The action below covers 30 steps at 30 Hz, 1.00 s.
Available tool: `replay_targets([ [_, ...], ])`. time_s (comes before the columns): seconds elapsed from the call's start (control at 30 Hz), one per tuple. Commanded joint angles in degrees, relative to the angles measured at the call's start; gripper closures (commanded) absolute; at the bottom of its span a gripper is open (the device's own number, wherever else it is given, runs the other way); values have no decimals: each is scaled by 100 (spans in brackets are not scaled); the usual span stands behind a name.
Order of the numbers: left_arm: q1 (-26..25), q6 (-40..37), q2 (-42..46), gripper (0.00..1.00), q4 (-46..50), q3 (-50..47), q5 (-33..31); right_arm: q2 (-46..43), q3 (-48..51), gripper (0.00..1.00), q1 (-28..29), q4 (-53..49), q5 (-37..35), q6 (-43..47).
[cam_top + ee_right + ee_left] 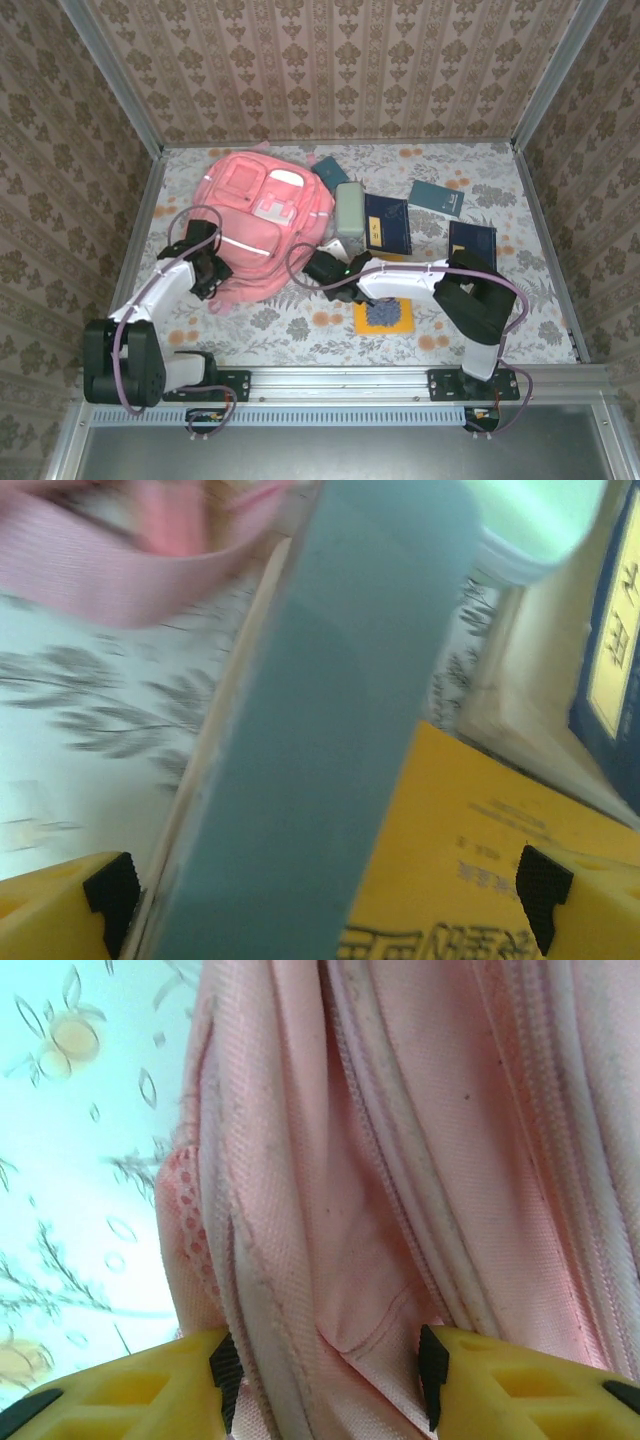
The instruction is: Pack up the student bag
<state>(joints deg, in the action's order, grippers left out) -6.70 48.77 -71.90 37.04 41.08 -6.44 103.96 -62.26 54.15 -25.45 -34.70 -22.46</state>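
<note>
The pink student bag lies at the back left of the table, front pockets up. My left gripper is at its near-left edge. In the left wrist view the left gripper is partly closed, and a fold of the bag's pink fabric with a zip seam lies between the fingers. My right gripper sits by the bag's near-right corner. In the right wrist view the right gripper is open, and a teal book stands tilted between the fingers, against the left one.
A grey-green pencil case, two navy books and two teal books lie right of the bag. A yellow book lies under the right arm. In the right wrist view a pink strap crosses the top left, above the same yellow book.
</note>
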Motion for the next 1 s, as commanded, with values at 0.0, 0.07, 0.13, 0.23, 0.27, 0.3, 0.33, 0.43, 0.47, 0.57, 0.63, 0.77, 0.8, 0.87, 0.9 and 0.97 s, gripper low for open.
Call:
replay_targets([
  [0.0, 402, -757, -286, 47, -98, 222, -336, -96, 326, 0, -399, -243, -327, 239],
  [0.07, 676, -1018, -466, 47, -132, 381, -410, -184, 398, 0, -641, -169, -315, 331],
  [0.13, 927, -1252, -647, 46, -148, 546, -436, -247, 399, 0, -859, -148, -277, 392],
  [0.23, 1244, -1426, -825, 44, -60, 829, -288, -365, 365, 0, -1024, -76, -227, 541],
  [0.27, 1267, -1460, -805, 42, -17, 900, -220, -414, 331, 0, -1037, -60, -205, 611],
  [0.3, 1248, -1498, -749, 40, 11, 943, -163, -473, 292, 0, -1037, -77, -161, 654],
  [0.33, 1203, -1555, -647, 38, 23, 967, -80, -547, 247, 0, -1029, -83, -56, 693],
  [0.43, 905, -1748, -305, 32, 122, 1019, 47, -898, 185, 0, -1023, -4, 439, 760],
  [0.47, 757, -1802, -199, 31, 206, 1049, 39, -1058, 196, 0, -1016, 64, 624, 773],
  [0.57, 217, -1886, 34, 30, 296, 1035, 43, -1502, 342, 1, -994, 477, 1173, 821],
  [0.63, -279, -1939, 161, 30, 215, 978, 57, -1747, 500, 1, -1002, 940, 1640, 846],
  [0.77, -1204, -2066, 231, 30, -266, 768, 224, -1754, 420, 5, -1010, 1385, 2426, 704],
  [0.8, -1417, -2112, 210, 31, -360, 731, 198, -1660, 296, 8, -1009, 1350, 2631, 663],
  [0.87, -1783, -2274, 93, 34, -519, 699, 163, -1365, -50, 16, -1011, 1238, 3107, 563],
  [0.9, -1894, -2334, 21, 34, -546, 714, 156, -1207, -178, 19, -1006, 1195, 3236, 545],
  [0.97, -2157, -2331, -156, 41, -536, 768, 131, -903, -405, 21, -1004, 1191, 3344, 434],
])
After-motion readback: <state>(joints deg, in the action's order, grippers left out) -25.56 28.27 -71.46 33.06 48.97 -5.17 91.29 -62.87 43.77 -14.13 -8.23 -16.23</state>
